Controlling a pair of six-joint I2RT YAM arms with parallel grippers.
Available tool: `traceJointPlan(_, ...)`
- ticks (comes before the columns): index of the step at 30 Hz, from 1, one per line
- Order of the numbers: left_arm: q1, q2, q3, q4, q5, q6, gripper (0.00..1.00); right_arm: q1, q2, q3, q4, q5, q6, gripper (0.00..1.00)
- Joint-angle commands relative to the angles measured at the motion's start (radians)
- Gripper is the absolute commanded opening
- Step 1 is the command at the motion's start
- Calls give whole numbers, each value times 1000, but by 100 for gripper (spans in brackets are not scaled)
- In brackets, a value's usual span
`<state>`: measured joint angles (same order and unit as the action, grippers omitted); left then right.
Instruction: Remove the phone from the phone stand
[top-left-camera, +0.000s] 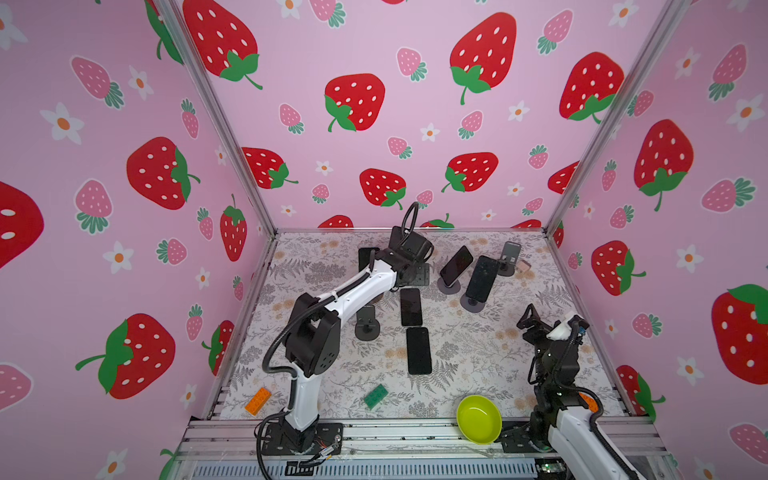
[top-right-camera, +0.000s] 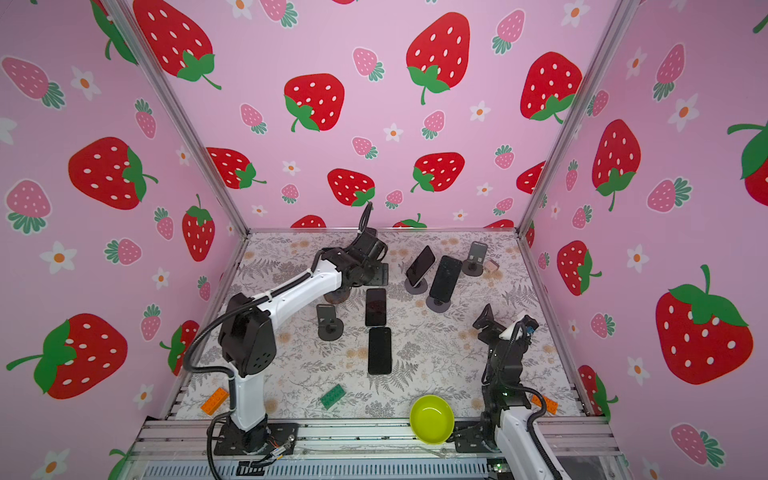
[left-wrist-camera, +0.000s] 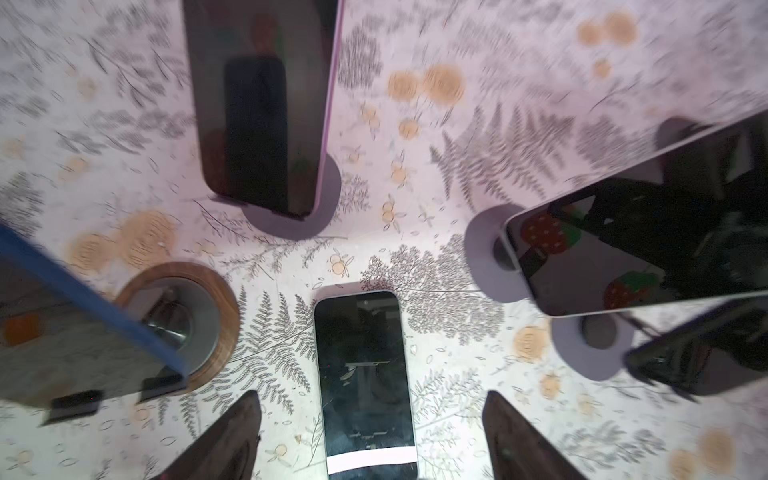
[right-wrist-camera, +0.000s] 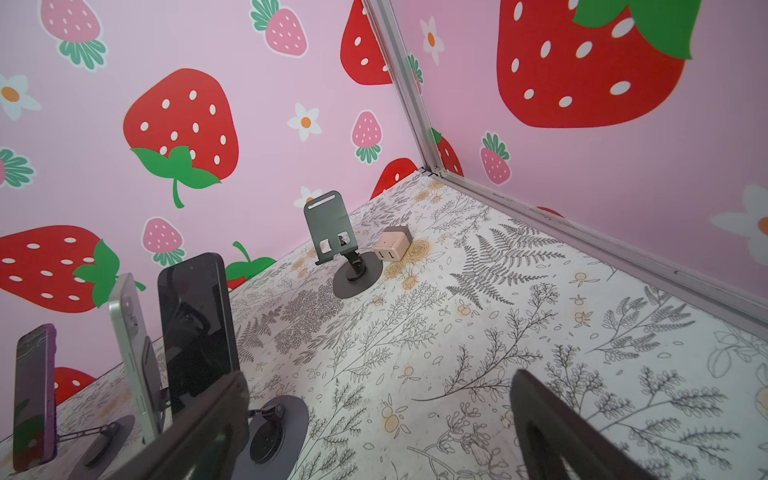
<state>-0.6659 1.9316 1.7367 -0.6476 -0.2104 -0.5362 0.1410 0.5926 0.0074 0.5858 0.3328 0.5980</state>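
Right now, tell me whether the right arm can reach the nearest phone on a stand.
Probably yes: only bare tablecloth separates the right arm, jaws open, from that black phone; the left arm works farther left.

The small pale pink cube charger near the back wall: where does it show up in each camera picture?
In a top view: the pale pink cube charger sits at the back right of the scene.
In a top view: same spot, back right.
Left wrist view: not in it.
Right wrist view: near the middle of the picture.
Shared landmark: the empty dark grey phone stand right beside it.
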Motion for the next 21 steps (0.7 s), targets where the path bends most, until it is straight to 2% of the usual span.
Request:
traceJointPlan(1,-10,-85,-75,-39,-39,9,85,-5,-7,-12,21,21,7,100)
traceJointPlan(6,-26,-240,-226,-94,-61,-26,88,-4,-4,-13,16,19,16,100)
traceJointPlan(7,-27,-270,-256,-112,-69,-30,99,-5,-4,-15,19,18,19,100)
traceJointPlan(12,-26,-405,-426,-139,-153,-61,99,-4,33,-18,44,15,31,100)
traceJointPlan(16,-13,-449,-515,-144,-203,-92,99,-5,57,-23,60,9,40,100)
traceJointPlan(19,0,-458,-544,-111,-199,-68,99,-4,61,-17,55,9,40,100)
traceJointPlan(21,25,-450,-554,-80,-152,-33,99,-6,56,-21,52,9,43,100)
